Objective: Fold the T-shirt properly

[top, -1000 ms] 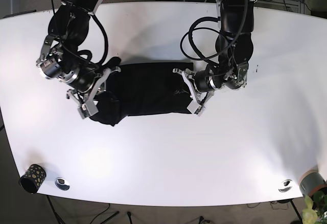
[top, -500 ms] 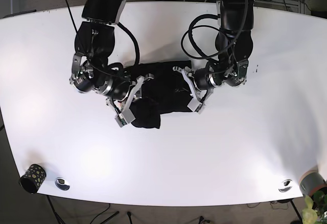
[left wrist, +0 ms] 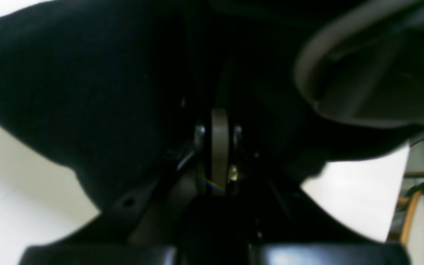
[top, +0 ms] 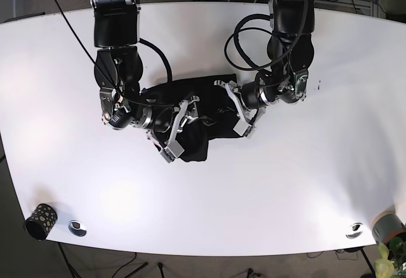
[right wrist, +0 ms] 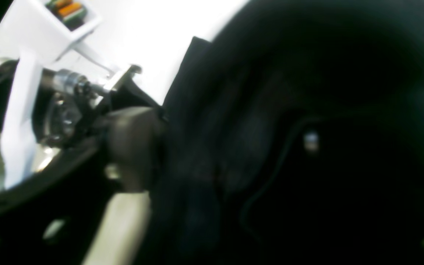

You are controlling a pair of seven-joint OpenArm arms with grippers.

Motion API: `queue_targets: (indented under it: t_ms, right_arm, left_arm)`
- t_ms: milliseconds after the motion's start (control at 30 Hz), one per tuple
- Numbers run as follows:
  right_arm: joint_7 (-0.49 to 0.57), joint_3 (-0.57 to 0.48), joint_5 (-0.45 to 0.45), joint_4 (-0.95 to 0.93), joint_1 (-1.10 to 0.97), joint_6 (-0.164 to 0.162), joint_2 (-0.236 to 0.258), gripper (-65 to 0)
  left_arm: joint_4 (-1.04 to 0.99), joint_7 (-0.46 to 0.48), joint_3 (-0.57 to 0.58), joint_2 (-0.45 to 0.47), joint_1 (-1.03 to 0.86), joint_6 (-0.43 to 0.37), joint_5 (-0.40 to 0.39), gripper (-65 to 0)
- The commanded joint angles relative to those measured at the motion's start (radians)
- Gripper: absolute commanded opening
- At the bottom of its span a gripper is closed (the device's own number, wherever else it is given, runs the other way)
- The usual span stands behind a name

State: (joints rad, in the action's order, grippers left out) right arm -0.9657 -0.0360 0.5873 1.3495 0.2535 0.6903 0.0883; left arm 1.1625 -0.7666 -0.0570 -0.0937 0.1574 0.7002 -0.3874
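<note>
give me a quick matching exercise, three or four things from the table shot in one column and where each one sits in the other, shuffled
Things:
1. T-shirt
2. spotted cup
3. right gripper
4. left gripper

Places:
a. near the table's bottom left edge
b. bunched at the table's middle
c. at the shirt's right end in the base view
d. at the shirt's left end in the base view

Pairs: 1-b, 2-a, 3-d, 4-c

The right gripper (top: 179, 132) is travelling across toward the left gripper (top: 237, 111), letting go of its end of the shirt (top: 202, 110). The shirt is bunching into a shorter, thicker heap between the two. The left gripper is holding its height.
</note>
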Motion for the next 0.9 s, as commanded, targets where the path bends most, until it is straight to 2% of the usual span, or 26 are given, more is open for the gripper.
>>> queue_targets:
  t_ms: [0, 200, 333, 467, 567, 767, 867]
  right_arm:
    - [0.017, -0.002, 0.027, 0.02, 0.022, 0.008, 0.011, -10.8]
    - [0.006, 0.0, 0.029, 0.11, 0.004, 0.008, 0.011, -10.5]
    - [-0.045, 0.0, 0.03, 0.201, -0.023, 0.008, 0.009, -10.5]
    - [-0.062, 0.002, 0.03, 0.252, -0.053, 0.008, 0.009, -10.5]
    - [-0.062, 0.054, 0.03, 0.25, -0.084, 0.008, 0.009, -10.5]
    - [-0.063, 0.081, 0.03, 0.255, -0.148, 0.008, 0.003, -10.5]
    - [-0.063, 0.04, 0.021, 0.249, -0.19, 0.008, -0.032, -10.5]
  left_arm:
    - [0.066, -0.008, 0.001, 0.001, -0.002, -0.002, -0.026, -63.9]
    - [0.207, -0.008, 0.001, 0.045, -0.04, -0.002, -0.158, -63.9]
    - [0.285, -0.011, 0.003, 0.101, -0.06, -0.002, -0.209, -63.9]
    - [0.337, -0.011, 0.001, 0.173, -0.088, -0.002, -0.233, -63.9]
    - [0.37, -0.011, -0.025, 0.234, -0.107, -0.002, -0.239, -63.9]
    - [0.419, -0.011, -0.091, 0.298, -0.137, -0.002, -0.241, -63.9]
    - [0.442, -0.011, -0.094, 0.34, -0.137, -0.002, -0.239, -63.9]
